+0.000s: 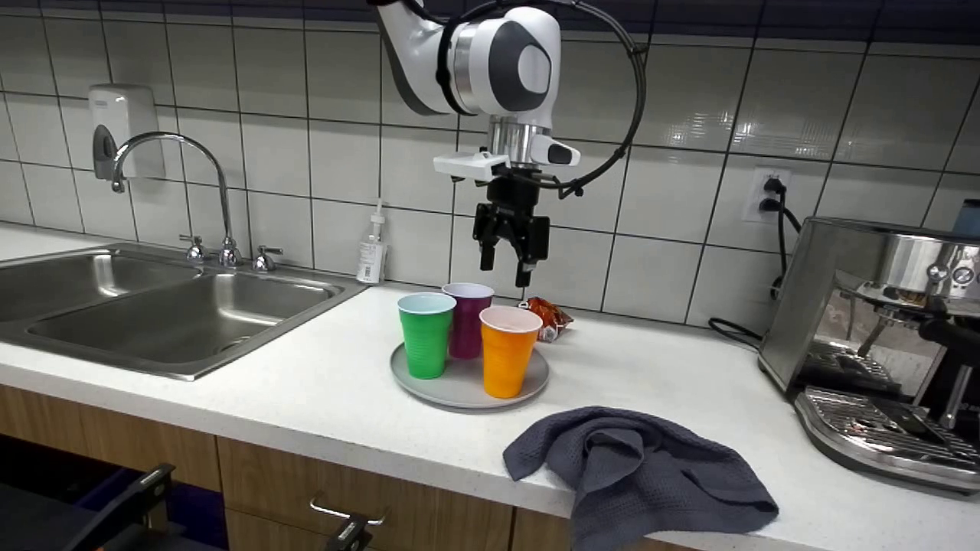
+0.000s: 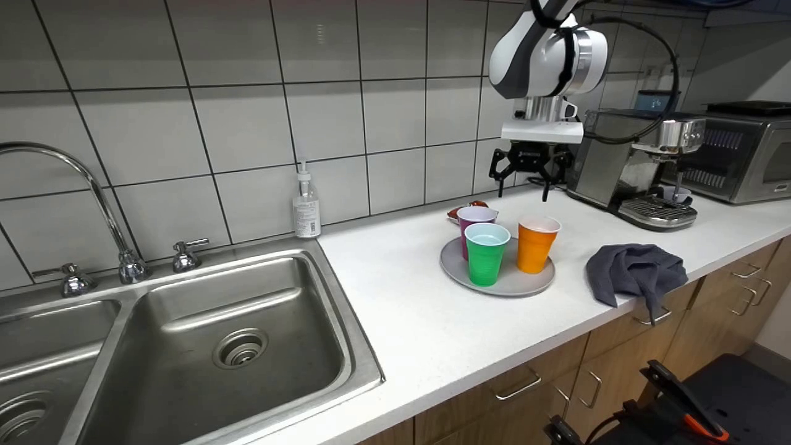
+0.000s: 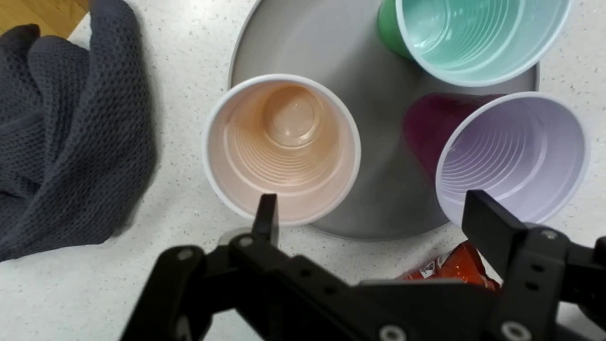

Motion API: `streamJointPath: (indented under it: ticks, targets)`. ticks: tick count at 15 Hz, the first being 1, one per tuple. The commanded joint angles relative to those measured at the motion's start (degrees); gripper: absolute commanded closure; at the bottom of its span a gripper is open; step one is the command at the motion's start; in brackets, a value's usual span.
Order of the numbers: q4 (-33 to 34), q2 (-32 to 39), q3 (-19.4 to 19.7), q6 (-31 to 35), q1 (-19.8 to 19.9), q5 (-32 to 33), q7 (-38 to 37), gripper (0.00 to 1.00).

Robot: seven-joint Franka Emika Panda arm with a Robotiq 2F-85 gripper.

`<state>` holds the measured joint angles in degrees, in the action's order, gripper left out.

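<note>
My gripper (image 1: 505, 272) is open and empty, pointing down above the counter behind the cups. It also shows open in an exterior view (image 2: 523, 194) and in the wrist view (image 3: 372, 195). A grey plate (image 1: 452, 399) bears three upright cups: green (image 1: 426, 340), purple (image 1: 465, 329) and orange (image 1: 507, 356). In the wrist view, one fingertip overlaps the rim of the orange cup (image 3: 284, 151) and the other that of the purple cup (image 3: 511, 147); the fingers are higher than the cups. A red-orange packet (image 1: 548, 316) lies behind the plate, partly hidden by the gripper in the wrist view (image 3: 459, 265).
A dark grey towel (image 1: 651, 474) hangs over the counter's front edge. A double sink (image 2: 247, 309) with a tall faucet (image 1: 222, 199) and a soap bottle (image 2: 306, 207) lie to one side. A coffee machine (image 1: 888, 321) stands on the other. The tiled wall (image 1: 651, 268) is behind.
</note>
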<state>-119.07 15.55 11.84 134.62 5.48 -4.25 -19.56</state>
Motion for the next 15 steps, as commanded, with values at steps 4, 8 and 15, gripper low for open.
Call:
streamJointPath:
  ticks: [4, 8, 15]
  targets:
    - [-8.05, -9.26, -1.76, 0.31, -0.41, 2.81, 3.54, 0.0]
    - [-12.6, -14.08, -2.59, 0.06, -0.61, 4.54, 5.44, 0.0]
    - [-21.37, -23.45, -4.13, -0.24, -0.36, 7.61, 9.42, 0.0]
